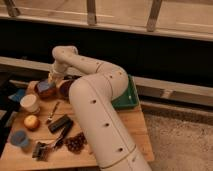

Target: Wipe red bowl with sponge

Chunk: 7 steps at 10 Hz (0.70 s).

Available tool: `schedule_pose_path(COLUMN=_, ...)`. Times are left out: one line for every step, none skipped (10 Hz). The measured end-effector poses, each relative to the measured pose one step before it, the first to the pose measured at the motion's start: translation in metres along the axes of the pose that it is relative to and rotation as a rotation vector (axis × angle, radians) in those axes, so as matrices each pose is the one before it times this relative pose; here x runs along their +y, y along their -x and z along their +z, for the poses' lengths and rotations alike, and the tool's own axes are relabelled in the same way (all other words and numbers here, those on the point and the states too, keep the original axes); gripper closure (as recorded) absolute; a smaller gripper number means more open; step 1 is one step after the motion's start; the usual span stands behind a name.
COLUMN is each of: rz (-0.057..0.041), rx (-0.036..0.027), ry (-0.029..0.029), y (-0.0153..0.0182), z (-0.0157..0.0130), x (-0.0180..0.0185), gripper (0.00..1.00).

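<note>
From the one camera view, my arm (pixel 100 105) fills the middle of the picture, rising from the near edge of the wooden table (pixel 132 127) and bending back toward the far left corner. My gripper (pixel 51 80) hangs there, right above the red bowl (pixel 45 90), and my fingers are shut, though I cannot tell whether they touch the rim.

The red bowl sits near the table's far left edge. A light-blue patch on its top may be the sponge (pixel 44 84), though it is too blurred for me to be sure. Just right of it, partly hidden by my arm, lies the purple bowl (pixel 65 88). A green tray (pixel 127 97) shows behind my arm toward the far right edge.

Nearer the camera on the left side stand a white cup (pixel 29 102), an orange round thing (pixel 31 122) and a blue cup (pixel 20 138) close to the near left corner (the left half is crowded). A dark oblong object (pixel 60 124) and a cluster of dark berries (pixel 75 143) lie beside my arm.

Bare wood shows on the right side of the table, between my arm and the right edge. Beyond that edge is speckled floor (pixel 180 140).
</note>
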Motion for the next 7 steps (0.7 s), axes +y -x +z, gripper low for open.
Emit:
schedule_pose_path(rz=0.00929, rx=-0.00011, ry=-0.00867, y=-0.00073, z=-0.00277, x=-0.0054, gripper=1.0)
schedule_pose_path(rz=0.00926, rx=-0.00003, ry=-0.00993, y=-0.0002, z=-0.00208, x=-0.00581, gripper=1.0)
schedule_pose_path(rz=0.00893, rx=-0.00742, ry=-0.00843, y=0.00331, z=-0.00197, x=-0.00726, gripper=1.0)
schedule_pose_path(rz=0.00418, rx=-0.00971, ry=-0.00208, y=0.00457, z=-0.00138, x=-0.00546, gripper=1.0)
schedule_pose_path(rz=-0.00818, rx=-0.01191, ry=0.00277, y=0.00678, z=-0.00043, x=0.00064, gripper=1.0)
schedule_pose_path(rz=-0.01583, rx=-0.01006, ry=0.0082, y=0.00747, z=0.00255, x=0.00623, gripper=1.0)
schedule_pose_path(rz=-0.02724, rx=-0.01046, ry=0.01629, y=0.00876, z=0.00455, x=0.01184, gripper=1.0)
